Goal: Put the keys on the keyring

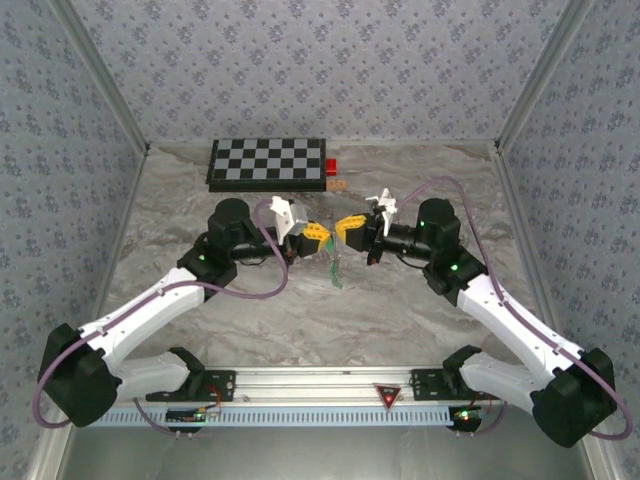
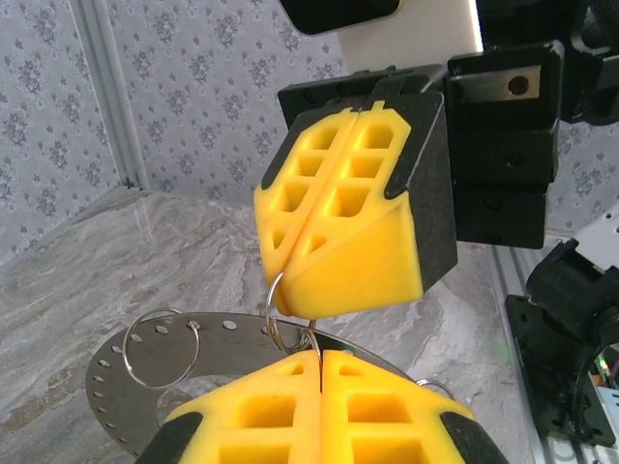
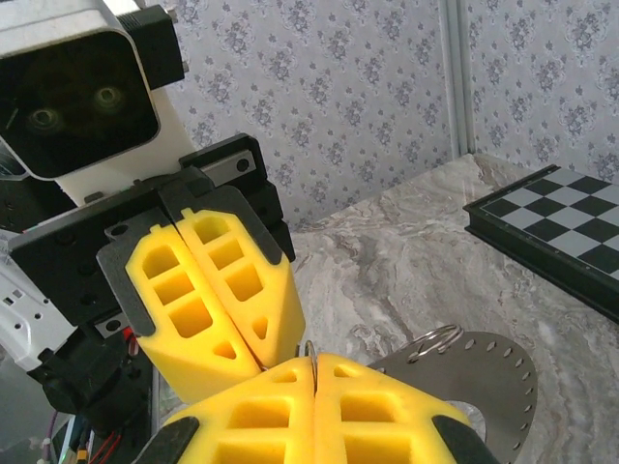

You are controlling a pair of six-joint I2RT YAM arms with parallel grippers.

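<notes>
Both arms meet tip to tip above mid tabletop point(image 1: 400, 310), well forward of the chessboard point(image 1: 268, 163).

Left gripper point(image 1: 312, 236) point(image 2: 319, 365): yellow jaws pressed together, no gap at the seam. Right gripper point(image 1: 350, 230) point(image 3: 314, 367): the same, jaws flush. The two tips are almost touching and set at an angle to each other.

A thin wire loop point(image 2: 274, 311) bridges them. One end sits in the seam of the left jaws and the other at the seam of the right jaws, nipped at both. From the right wrist its top just peeks out point(image 3: 309, 350).

Keyring point(image 2: 106, 396) point(image 3: 484, 362): a flat grey band with small holes along its rim, held off the tabletop right against the jaw tips and partly hidden behind them. A second loop point(image 2: 124, 353) passes through the band near its edge, and coiled wire rests on the rim in the right wrist view point(image 3: 435, 338).

Keys point(image 1: 337, 278): a slim greenish bit hanging just under the meeting point, too small to count.

Red block point(image 1: 331, 165) is at the chessboard's right end, with the tan piece point(image 1: 338, 185) just in front of it. Both are clear of the grippers.
</notes>
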